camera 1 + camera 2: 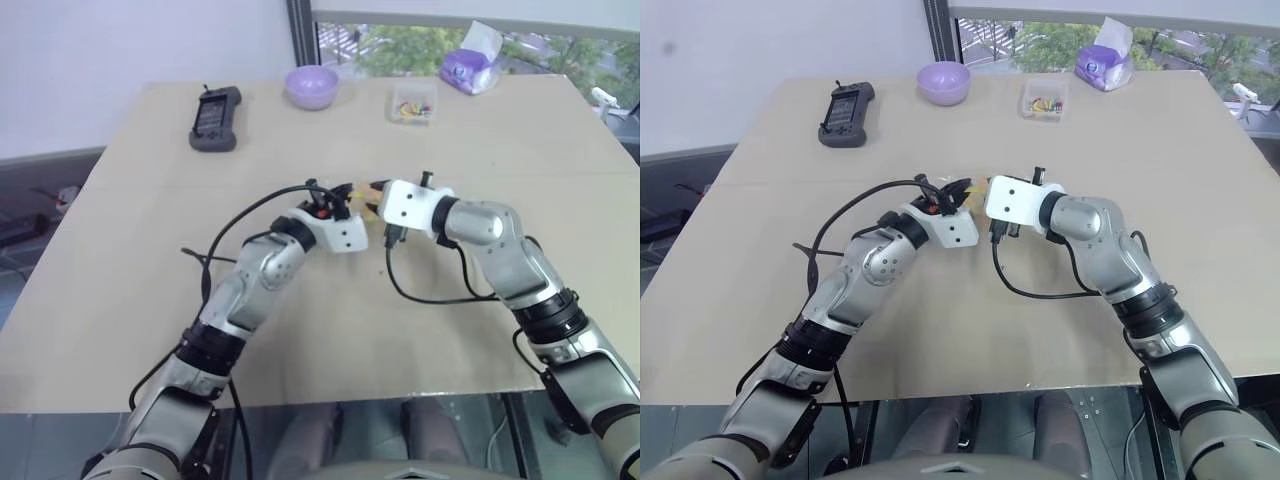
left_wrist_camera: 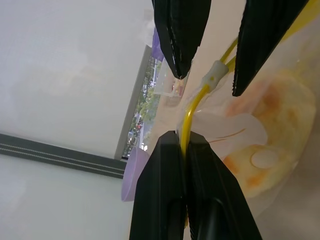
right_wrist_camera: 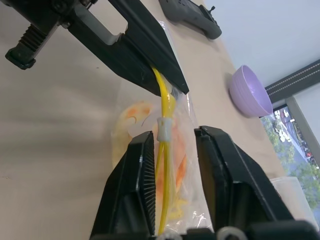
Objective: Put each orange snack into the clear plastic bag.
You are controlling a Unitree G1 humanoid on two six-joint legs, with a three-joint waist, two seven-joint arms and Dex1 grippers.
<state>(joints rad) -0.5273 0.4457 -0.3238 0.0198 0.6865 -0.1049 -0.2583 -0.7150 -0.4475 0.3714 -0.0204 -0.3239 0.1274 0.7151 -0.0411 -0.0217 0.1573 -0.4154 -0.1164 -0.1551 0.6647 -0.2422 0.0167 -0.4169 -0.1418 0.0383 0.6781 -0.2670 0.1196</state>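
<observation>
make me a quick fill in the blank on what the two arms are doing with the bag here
1. The left gripper has its jaws shut on the ____ strip of the crinkly clear plastic bag.
2. The round golden-orange snack lies ____ that bag.
3. The right gripper has its jaws ____, one on either side of the strip.
4. The bowl at the table's far edge is ____ in colour.

Missing words: yellow; inside; open; purple

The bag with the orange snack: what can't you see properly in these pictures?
- Clear plastic bag: in the head views the two claws hide nearly all of it.
- Orange snack: crinkly plastic hides its top pattern; how many are inside is unclear.
- Small clear box: its colourful bits are too small to identify.
</observation>
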